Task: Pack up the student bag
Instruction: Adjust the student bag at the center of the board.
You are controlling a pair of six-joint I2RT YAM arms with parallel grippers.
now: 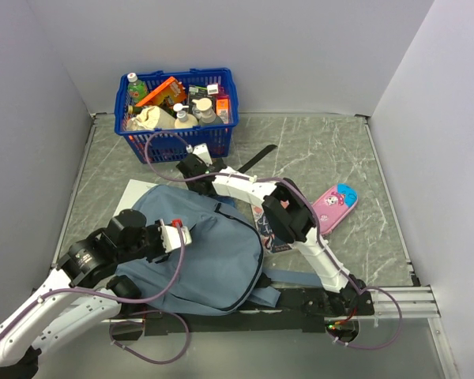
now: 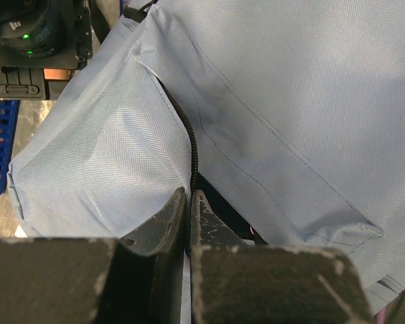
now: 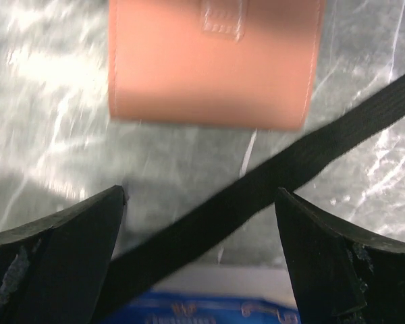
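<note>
Jaws: left gripper [image 2: 189,197] pinching bag [image 2: 290,101] at zipper [image 2: 192,145], thin hold may slip; right gripper [image 3: 199,196] spread, could snag strap [image 3: 270,175].

A grey marbled table [image 1: 332,150] is occupied by a blue basket [image 1: 174,144] far left, a backpack [image 1: 213,253] near left, and a pink pencil case [image 1: 336,207] right.

The student bag [image 1: 197,249] is grey-blue, its zipper line [image 2: 192,148] dark. The basket [image 1: 178,144] at 11 o'clock is blue. The pencil case [image 1: 335,205] at 3 o'clock — pink with a blue end. The worktop [image 1: 324,150] has a grey-green marble pattern with white veins — the strap [image 3: 304,162] is black.
</note>
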